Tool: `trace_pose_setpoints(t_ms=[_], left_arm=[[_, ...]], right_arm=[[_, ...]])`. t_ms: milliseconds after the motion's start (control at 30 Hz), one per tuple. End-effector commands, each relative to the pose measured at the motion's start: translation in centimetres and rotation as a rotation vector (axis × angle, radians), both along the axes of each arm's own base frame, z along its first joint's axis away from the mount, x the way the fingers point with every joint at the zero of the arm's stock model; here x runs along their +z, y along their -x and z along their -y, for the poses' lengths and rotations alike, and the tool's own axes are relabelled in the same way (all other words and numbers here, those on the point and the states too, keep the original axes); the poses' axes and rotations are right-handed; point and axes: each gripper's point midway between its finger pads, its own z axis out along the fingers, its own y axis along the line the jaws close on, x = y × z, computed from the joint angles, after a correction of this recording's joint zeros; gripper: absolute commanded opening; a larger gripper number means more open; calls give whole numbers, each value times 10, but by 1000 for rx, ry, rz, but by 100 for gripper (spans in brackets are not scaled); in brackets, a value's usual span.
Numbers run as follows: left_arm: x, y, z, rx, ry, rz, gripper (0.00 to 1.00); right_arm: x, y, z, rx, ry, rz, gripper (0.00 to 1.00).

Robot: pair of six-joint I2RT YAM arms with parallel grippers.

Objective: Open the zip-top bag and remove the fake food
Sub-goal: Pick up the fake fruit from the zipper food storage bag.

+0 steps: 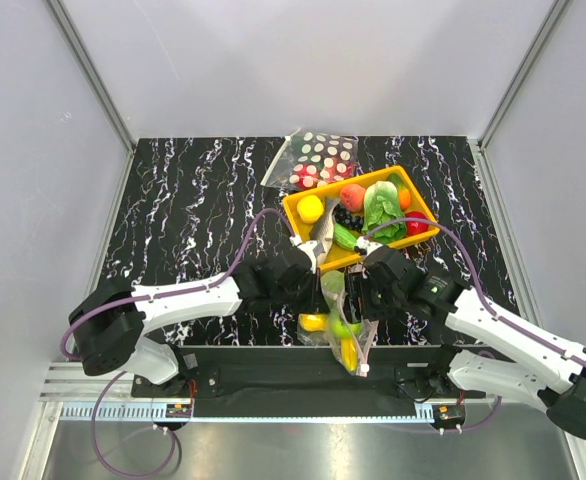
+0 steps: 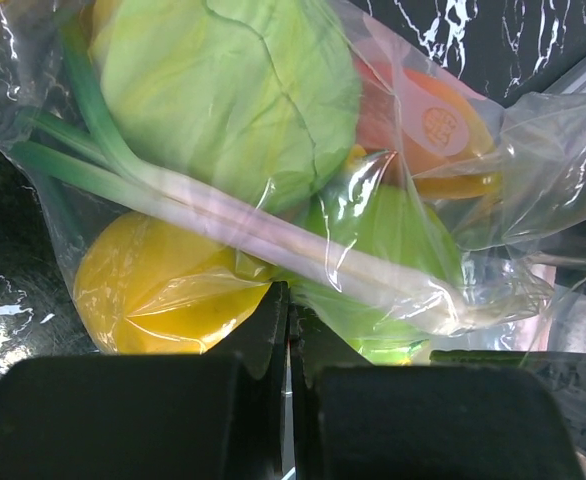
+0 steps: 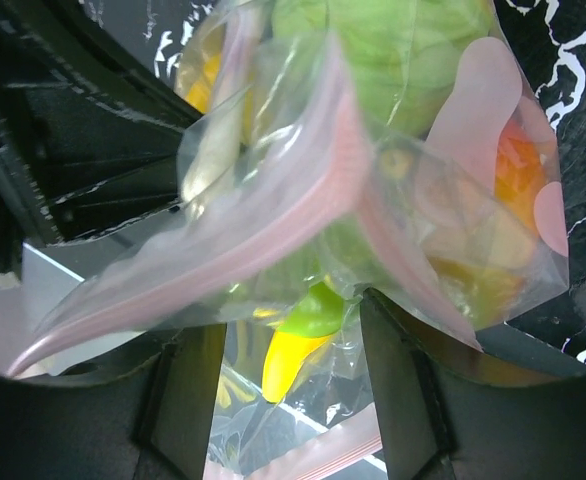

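Pinching the zip-top bag (image 1: 341,322), the left gripper (image 2: 288,305) shows both fingers pressed flat together, seemingly on a fold of the clear film. The right gripper (image 3: 291,325) stands with its jaws apart. The bag's pink zip strip (image 3: 273,210) runs across the gap above them, and whether either finger touches the plastic cannot be told.

The bag sits between the two grippers at the near side of the black marbled table (image 1: 193,220), just near of the yellow tray (image 1: 291,212), with its lower end reaching over the table's near edge. The fake food (image 2: 373,230) is inside the bag:
- a pale green cabbage (image 2: 223,90)
- a long leek (image 2: 223,215) lying across the cabbage
- a yellow fruit (image 2: 163,290) at left, close to the left gripper's fingers
- an orange piece (image 2: 443,125) at right

From the right wrist, a yellow-and-green pepper (image 3: 291,360) shows through the film between the open fingers.

The tray, right of centre on the table, holds more toy produce, among it a yellow piece (image 1: 311,208), a red piece (image 1: 353,195) and a leafy green (image 1: 381,208). Beyond the tray, toward the far edge, lies a polka-dot bag (image 1: 318,155) with large white spots.
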Motion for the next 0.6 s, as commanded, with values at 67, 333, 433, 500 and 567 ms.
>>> trace_pose_setpoints(t_ms=[67, 333, 433, 500, 567], left_arm=[[30, -11, 19, 10, 97, 29, 0], [31, -11, 19, 12, 104, 26, 0], [30, -11, 19, 12, 102, 26, 0], [29, -10, 18, 14, 100, 23, 0], [29, -10, 19, 11, 103, 22, 0]], right_arm=[[33, -5, -12, 17, -98, 77, 61], [37, -3, -16, 37, -111, 72, 54], [47, -5, -18, 39, -129, 87, 53], [50, -5, -20, 43, -140, 90, 52], [51, -4, -20, 46, -143, 87, 52]])
